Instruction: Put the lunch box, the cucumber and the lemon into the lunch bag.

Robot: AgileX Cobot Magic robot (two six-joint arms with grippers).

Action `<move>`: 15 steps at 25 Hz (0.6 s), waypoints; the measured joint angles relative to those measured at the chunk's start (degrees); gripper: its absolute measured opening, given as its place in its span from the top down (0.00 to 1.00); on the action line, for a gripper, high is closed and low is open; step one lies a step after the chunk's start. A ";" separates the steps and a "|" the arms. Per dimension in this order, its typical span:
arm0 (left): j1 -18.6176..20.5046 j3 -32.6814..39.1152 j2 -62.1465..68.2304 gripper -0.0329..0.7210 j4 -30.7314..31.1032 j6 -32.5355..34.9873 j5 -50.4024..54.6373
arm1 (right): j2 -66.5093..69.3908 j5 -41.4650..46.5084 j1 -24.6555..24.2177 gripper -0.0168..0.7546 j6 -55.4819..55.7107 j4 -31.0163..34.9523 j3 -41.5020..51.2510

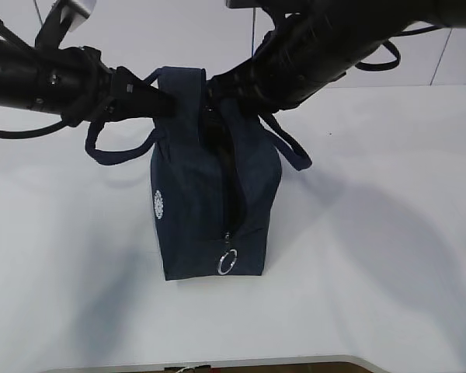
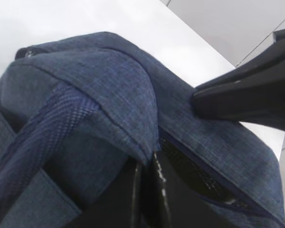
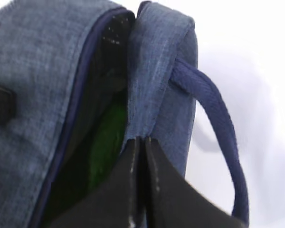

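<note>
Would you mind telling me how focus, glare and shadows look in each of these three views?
Exterior view: sharp on the lunch bag, whose soft shadows fall on the table. Left wrist view: close fabric slightly soft, glare streak on the left pincer. Right wrist view: blurred throughout, background washed out white, right pincer out of focus.

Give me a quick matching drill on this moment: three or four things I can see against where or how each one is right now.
Things:
1. Boxy dark navy fabric lunch bag
2. Metal ring zipper pull
3. Left pincer
4. Right pincer

States:
A. hangs low on the bag's near end
B. shut on the bag's fabric edge, left side of the opening
C. stands upright on the white table, zipper open
D. shut on the bag's fabric edge beside a strap handle, something green visible inside

Pairs: 1-C, 2-A, 3-B, 4-D
</note>
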 joint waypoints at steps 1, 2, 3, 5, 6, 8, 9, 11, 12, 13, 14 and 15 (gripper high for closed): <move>0.00 0.00 0.00 0.97 0.00 0.00 0.00 | 0.00 -0.72 0.00 0.97 0.00 0.00 0.00; 0.00 0.00 0.00 0.97 0.05 0.07 0.00 | 0.00 -1.29 0.00 0.97 0.00 0.00 0.00; 0.00 0.00 0.00 0.97 0.14 0.07 0.00 | 0.00 -1.75 0.00 0.97 0.00 0.00 0.00; 0.00 0.00 0.00 0.97 0.14 0.07 0.00 | 0.00 -1.86 0.00 0.97 0.00 0.00 0.00; 0.00 0.00 0.00 0.97 0.14 0.07 0.00 | 0.00 -1.86 0.00 0.97 0.00 0.00 0.00; 0.00 0.00 0.00 0.97 0.14 0.07 -0.10 | 0.00 -1.86 0.00 0.95 0.00 0.00 0.00; 0.00 0.00 0.00 0.97 0.14 0.07 -0.10 | 0.00 -1.86 0.00 0.93 0.00 0.00 0.00; 0.00 0.00 0.00 0.97 0.14 0.07 -0.29 | 0.00 -1.99 0.00 0.86 0.00 0.00 0.00; 0.00 0.00 0.00 0.97 0.14 0.07 -0.29 | -0.22 -2.10 0.00 0.81 0.00 0.00 0.00; 0.00 0.00 0.00 0.97 0.14 0.07 -0.29 | -0.49 -2.20 0.00 0.75 0.00 0.00 0.00; 0.00 0.00 0.00 0.97 0.14 0.07 -0.29 | -0.78 -2.18 0.00 0.71 0.00 0.00 0.00; 0.00 0.00 0.00 0.97 0.14 0.07 -0.29 | -1.26 -2.22 0.00 0.66 -0.10 0.00 0.00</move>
